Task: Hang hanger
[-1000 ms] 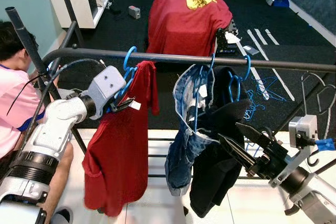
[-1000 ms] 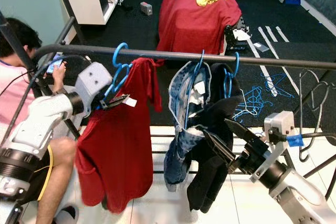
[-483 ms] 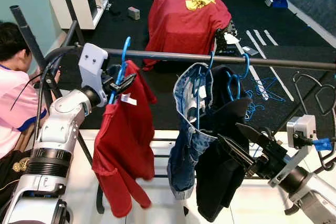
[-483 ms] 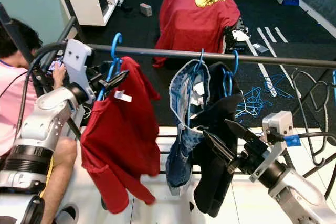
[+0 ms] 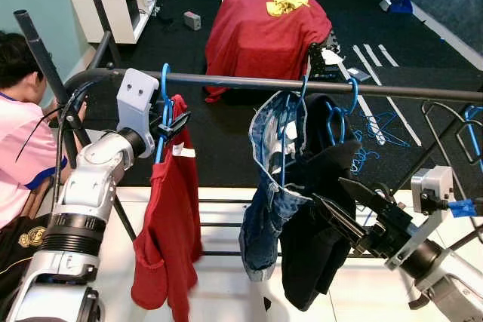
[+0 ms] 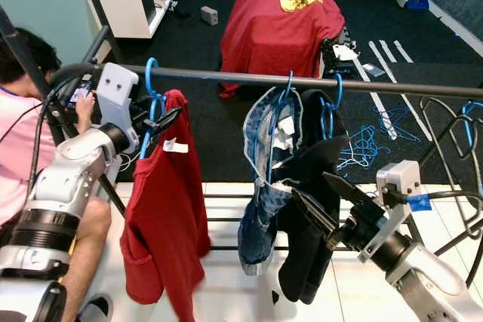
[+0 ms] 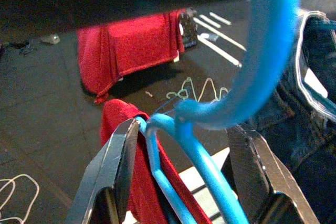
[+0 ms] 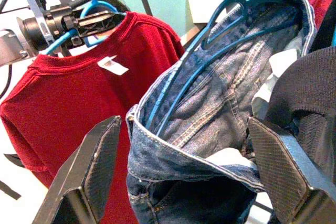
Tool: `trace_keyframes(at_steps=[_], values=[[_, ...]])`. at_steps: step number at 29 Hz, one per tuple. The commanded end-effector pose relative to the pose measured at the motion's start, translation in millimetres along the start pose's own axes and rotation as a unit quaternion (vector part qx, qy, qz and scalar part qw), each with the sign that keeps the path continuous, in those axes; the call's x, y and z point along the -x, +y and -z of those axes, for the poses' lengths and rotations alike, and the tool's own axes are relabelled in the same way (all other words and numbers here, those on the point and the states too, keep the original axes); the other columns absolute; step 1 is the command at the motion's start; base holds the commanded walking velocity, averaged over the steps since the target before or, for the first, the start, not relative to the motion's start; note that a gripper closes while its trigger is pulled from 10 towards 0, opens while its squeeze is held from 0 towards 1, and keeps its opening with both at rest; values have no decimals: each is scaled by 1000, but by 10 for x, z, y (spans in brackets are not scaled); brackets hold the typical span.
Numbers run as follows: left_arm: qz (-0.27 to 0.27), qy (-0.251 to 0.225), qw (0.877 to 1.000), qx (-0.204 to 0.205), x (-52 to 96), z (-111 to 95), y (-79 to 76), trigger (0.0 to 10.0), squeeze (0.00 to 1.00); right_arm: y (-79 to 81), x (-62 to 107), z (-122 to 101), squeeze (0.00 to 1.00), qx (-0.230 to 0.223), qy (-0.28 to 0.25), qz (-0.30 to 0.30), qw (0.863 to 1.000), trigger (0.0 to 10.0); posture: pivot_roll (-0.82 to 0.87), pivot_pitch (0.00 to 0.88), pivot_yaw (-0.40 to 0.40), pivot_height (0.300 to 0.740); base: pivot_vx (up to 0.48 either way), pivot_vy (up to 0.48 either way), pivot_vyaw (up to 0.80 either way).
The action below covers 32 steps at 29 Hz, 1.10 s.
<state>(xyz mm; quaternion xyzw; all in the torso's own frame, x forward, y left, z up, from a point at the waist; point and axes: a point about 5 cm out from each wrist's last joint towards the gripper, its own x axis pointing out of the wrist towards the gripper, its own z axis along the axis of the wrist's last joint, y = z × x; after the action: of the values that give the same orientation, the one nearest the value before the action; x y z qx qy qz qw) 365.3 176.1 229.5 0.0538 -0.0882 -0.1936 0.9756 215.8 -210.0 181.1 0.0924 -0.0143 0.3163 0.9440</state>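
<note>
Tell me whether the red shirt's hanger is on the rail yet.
On, seemingly: the blue hanger's hook curls over the rail, while the left hand is open around its neck.

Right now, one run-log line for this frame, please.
left gripper: open around blue hanger with red shirt | hook at rail | right gripper: open, idle

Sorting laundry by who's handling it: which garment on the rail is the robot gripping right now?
None: at the rail's left end, the left gripper is open around the red shirt's blue hanger. The jeans and black garment hang free.
</note>
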Motion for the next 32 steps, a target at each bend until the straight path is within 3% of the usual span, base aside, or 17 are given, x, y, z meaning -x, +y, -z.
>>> trace_keyframes(at_steps=[1,4,10,12,15,18,20,27,29,30,32], values=[[-11,-64,997,29,-20,-166,-20,10000,0,11,14,7,0,-2,2,1,1000,10000,-92,158,-1,740,0,0,0],[-32,-124,990,64,-23,-294,-49,10000,0,15,9,11,0,-2,3,1,1000,10000,-94,159,0,740,0,0,0],[-50,-127,989,54,-35,-296,-57,10000,0,17,2,19,0,-3,3,0,1000,10000,-94,158,2,740,0,0,0],[-57,-107,993,12,-45,-261,-54,10000,0,16,7,25,0,-3,4,2,1000,10000,-94,158,3,740,0,0,0],[-60,-96,994,-5,-51,-237,-47,10000,0,16,9,27,0,-3,5,2,1000,10000,-94,158,3,740,0,0,0],[-32,-31,993,-113,-78,-95,-118,10000,0,22,8,39,0,-3,7,1,1000,10000,-94,157,3,740,0,0,0],[-16,1,990,-138,-90,1,-170,10000,0,24,8,44,0,-3,7,1,1000,10000,-92,155,2,740,0,0,0],[1,31,992,-123,-101,120,-254,10000,0,27,8,43,0,-2,8,0,1000,10000,-98,148,3,740,0,0,0],[25,41,998,-51,-117,155,-361,10000,0,28,15,47,0,-1,10,0,1000,10000,-98,146,2,740,0,0,0],[25,41,998,-51,-117,155,-361,10000,0,28,15,47,0,-1,10,0,1000,10000,-98,146,2,740,0,0,0],[41,43,998,14,-135,153,-462,10000,0,30,15,47,0,0,11,-1,1000,10000,-98,145,3,740,0,0,0]])
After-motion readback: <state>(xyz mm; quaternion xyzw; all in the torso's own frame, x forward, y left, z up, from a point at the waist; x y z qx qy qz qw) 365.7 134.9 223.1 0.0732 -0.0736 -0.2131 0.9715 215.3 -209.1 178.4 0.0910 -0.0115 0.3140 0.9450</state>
